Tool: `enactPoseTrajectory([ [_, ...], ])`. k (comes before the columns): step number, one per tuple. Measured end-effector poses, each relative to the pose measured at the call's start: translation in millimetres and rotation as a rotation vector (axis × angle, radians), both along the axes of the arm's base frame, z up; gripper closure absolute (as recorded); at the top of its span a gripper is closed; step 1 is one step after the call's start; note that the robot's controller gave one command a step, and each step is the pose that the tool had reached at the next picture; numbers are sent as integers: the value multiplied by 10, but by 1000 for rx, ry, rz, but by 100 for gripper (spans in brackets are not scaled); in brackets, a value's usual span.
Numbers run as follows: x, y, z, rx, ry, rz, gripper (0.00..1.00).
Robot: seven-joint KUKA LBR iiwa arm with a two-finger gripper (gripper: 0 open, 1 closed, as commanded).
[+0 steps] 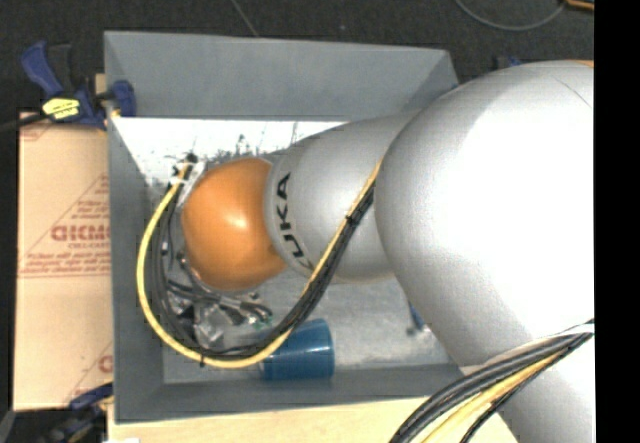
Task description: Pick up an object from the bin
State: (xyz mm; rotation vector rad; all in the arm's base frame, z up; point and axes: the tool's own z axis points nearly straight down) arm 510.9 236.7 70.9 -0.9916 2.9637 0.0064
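The arm's broad silver body (470,221) lies nearest the camera and covers much of the bin (270,81). Under its orange wrist cover (228,226), the gripper (212,319) sits low in the bin, toward the view's lower left. Whether it is released or clenched cannot be told, nor whether it has anything. Just beside it, along the near wall, a blue cylinder (305,351) lies on its side, crossed by the looping cable (150,261). The step in hand looks like the reach or the grasp itself. The next move calls for a sure grip, then a straight lift clear of the walls.
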Motion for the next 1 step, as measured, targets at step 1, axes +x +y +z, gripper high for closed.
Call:
enactPoseTrajectory([
  [1,-2,1,4,0,1,-1,100],
])
